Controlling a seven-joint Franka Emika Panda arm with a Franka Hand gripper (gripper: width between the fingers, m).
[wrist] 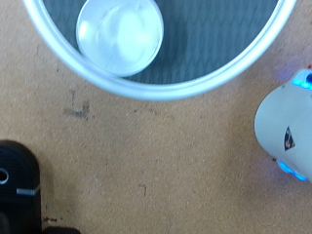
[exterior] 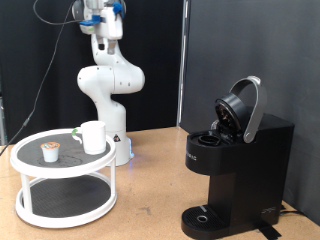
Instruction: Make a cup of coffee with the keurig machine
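Note:
The white cup (exterior: 93, 137) stands upright on the top shelf of a round white two-tier stand (exterior: 30, 168) at the exterior view's left. The wrist view looks straight down into the empty cup (wrist: 120, 34). The black keurig machine (exterior: 250, 160) stands at the exterior view's right with its lid raised and its pod chamber open. A corner of it shows in the wrist view (wrist: 18, 190). The arm reaches up past the exterior view's top. The gripper's fingers show in the exterior view.
A small tan-topped coffee pod (exterior: 50, 152) sits on the stand's top shelf, to the exterior view's left of the cup. The robot's white base (exterior: 112, 100) stands behind the stand and also shows in the wrist view (wrist: 288, 132). The table is brown wood (exterior: 150, 200).

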